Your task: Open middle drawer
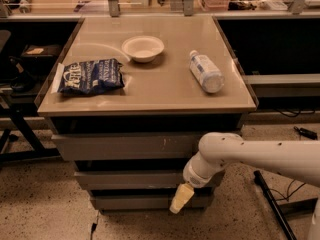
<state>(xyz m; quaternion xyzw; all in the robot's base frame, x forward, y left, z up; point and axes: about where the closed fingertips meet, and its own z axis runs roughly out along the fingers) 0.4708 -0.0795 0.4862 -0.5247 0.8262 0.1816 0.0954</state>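
The cabinet has three stacked grey drawer fronts below its tan top. The middle drawer point(130, 179) is a plain flat grey front between the wider scuffed top front point(125, 146) and the narrow bottom front point(135, 202); it sits closed. My gripper point(181, 199) hangs from the white arm point(250, 156) coming in from the right. Its yellowish tip is in front of the right part of the drawers, at the level of the gap between middle and bottom fronts.
On the cabinet top point(150, 89) lie a blue chip bag point(90, 77), a white bowl point(143, 48) and a plastic bottle point(205, 71) on its side. Dark shelving stands left and right. A black stand leg point(272, 204) crosses the floor at right.
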